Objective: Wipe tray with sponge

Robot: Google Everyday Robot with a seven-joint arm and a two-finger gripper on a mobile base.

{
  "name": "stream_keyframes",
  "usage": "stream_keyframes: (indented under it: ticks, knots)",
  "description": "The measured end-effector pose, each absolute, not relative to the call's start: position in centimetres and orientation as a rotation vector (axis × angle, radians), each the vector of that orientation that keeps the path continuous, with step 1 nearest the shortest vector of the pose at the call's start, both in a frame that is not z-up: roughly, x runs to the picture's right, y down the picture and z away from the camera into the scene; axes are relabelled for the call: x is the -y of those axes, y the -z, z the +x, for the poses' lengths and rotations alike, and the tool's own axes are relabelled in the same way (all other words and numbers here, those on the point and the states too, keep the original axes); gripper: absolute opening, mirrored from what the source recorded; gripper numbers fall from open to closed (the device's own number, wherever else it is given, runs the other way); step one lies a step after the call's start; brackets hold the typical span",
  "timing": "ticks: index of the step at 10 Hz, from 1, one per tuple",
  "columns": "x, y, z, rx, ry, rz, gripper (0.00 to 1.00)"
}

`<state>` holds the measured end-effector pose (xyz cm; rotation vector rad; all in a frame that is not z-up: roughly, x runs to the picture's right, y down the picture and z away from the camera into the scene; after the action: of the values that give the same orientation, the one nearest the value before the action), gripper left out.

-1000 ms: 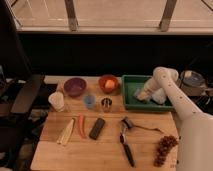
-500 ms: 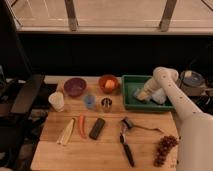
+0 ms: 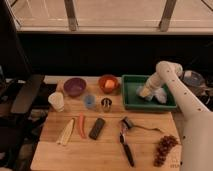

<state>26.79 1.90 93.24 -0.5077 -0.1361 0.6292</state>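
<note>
Gripper [image 3: 146,92] inside tray [image 3: 131,101], near middle.

White arm bent, claw [image 3: 145,93] lowered

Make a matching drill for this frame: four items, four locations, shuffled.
Items:
1. gripper
2. purple bowl
3. grapes
4. black block

Places:
A. near right corner of the board
B. inside the green tray
C. right of the carrot, mid-board
D. far left of the bowl row, left of the orange bowl

Pairs: 1-B, 2-D, 3-A, 4-C
</note>
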Motion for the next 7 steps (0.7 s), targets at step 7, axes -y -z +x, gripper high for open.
stream_keyframes:
  ticks: [7]
  knots:
    - [-4.0,-95.6,25.4,0.158,-0.579,-0.476,0.00]
